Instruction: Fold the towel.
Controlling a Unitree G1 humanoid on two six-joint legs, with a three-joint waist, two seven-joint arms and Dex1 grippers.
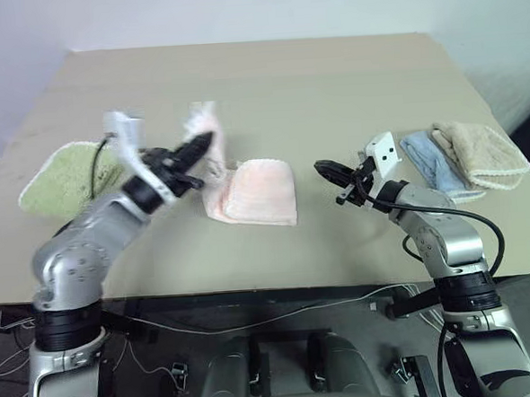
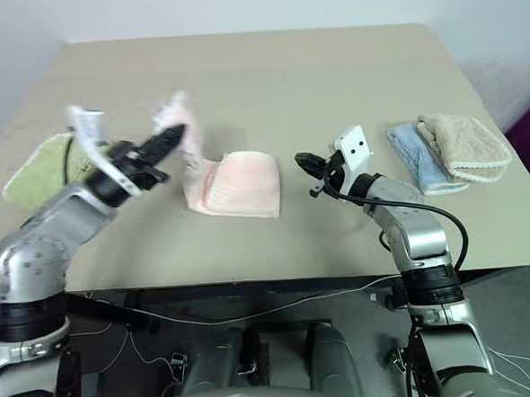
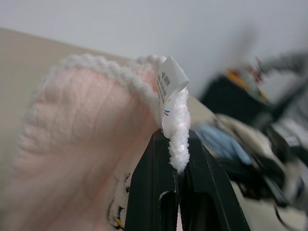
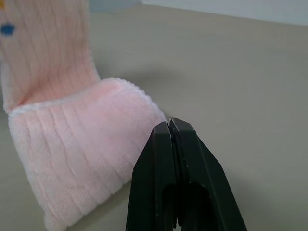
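Beige bench (image 1: 267,81) carries the towel (image 1: 256,194), plush pink with ribbed pile and white scalloped trim; left pincer (image 1: 206,146) grasps its lifted corner, right pincer (image 1: 324,169) clenched, empty, just beside its folded edge.

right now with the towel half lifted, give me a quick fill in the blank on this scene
1. The left gripper is shut on the edge of the ____ towel.
2. The right gripper's fingers are ____ and hold nothing.
3. The cloth near the table's left edge is light ____.
4. The blue cloth lies beside a ____ one.

Missing words: pink; shut; green; beige
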